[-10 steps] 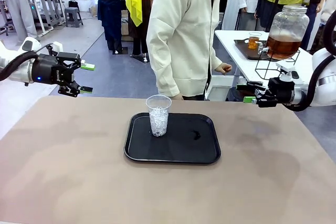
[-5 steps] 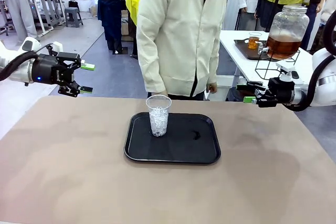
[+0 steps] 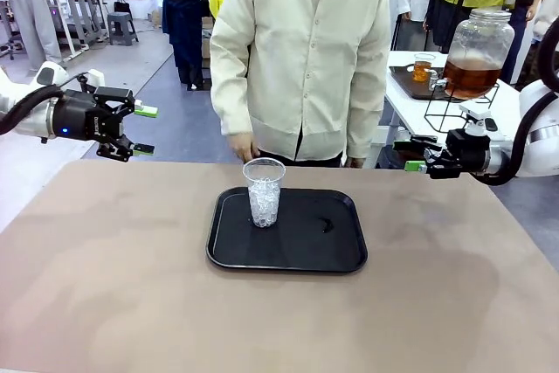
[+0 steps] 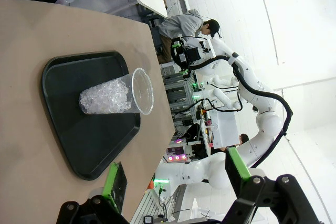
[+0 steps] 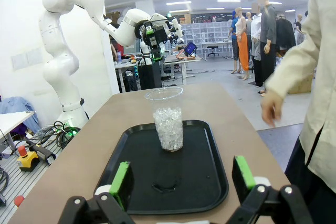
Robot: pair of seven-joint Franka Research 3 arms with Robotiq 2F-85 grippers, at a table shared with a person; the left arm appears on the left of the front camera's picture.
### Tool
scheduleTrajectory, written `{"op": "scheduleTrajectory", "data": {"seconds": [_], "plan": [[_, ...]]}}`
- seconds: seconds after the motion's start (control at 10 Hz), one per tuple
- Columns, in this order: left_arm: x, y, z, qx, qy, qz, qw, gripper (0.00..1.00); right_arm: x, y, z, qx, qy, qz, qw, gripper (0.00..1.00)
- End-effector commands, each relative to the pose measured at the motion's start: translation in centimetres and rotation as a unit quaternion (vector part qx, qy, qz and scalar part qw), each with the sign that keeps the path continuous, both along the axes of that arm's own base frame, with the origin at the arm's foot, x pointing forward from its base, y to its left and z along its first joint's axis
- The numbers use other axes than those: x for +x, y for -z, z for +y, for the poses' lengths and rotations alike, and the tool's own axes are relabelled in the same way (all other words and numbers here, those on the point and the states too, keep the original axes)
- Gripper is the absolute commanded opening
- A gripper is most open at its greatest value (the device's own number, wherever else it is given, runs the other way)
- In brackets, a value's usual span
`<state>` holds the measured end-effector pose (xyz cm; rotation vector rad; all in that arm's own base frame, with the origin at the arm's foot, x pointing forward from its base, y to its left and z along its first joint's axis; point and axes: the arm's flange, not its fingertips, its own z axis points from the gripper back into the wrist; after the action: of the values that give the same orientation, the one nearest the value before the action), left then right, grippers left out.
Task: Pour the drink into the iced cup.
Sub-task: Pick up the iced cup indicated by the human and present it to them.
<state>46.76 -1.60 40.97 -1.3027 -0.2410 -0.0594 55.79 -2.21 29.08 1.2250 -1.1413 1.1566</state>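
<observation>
Green pads on the left gripper (image 3: pixel 144 131) stand wide apart with nothing between them; it hangs in the air just off the table's (image 3: pixel 105 286) far left corner, fingers pointing toward the middle. The right gripper (image 3: pixel 409 155) is spread just as wide and is also empty, held by the far right edge and facing inward. In the right wrist view the two fingers frame the cup from a distance, apart from it.

On the table, nearer the far edge than the near one, lies a black tray (image 3: pixel 306 246). The clear plastic iced cup (image 3: pixel 263 191) stands upright on the tray's far left part, ice filling roughly its lower two-thirds. A person in a pale jacket (image 3: pixel 301 50) stands at the far edge right behind the tray, one hand (image 3: pixel 243 148) hanging near the cup but not touching it.

The drink (image 3: pixel 470 76), amber-brown, sits in a lidded glass dispenser jar (image 3: pixel 476 37) on a black wire stand, on a white side table beyond the far right corner, well apart from the cup
</observation>
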Motion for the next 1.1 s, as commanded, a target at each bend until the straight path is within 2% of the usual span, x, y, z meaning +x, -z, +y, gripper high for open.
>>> {"op": "scheduleTrajectory", "data": {"seconds": [0.0,1.0], "plan": [[0.02,-0.12,-0.06,-0.002,0.0,0.003,1.0,1.0,0.03,-0.21,0.11,0.0,-0.001,0.001,1.0,1.0],[0.02,-0.12,-0.06,-0.002,0.0,0.003,1.0,1.0,0.03,-0.21,0.11,0.0,-0.001,0.001,1.0,1.0]]}}
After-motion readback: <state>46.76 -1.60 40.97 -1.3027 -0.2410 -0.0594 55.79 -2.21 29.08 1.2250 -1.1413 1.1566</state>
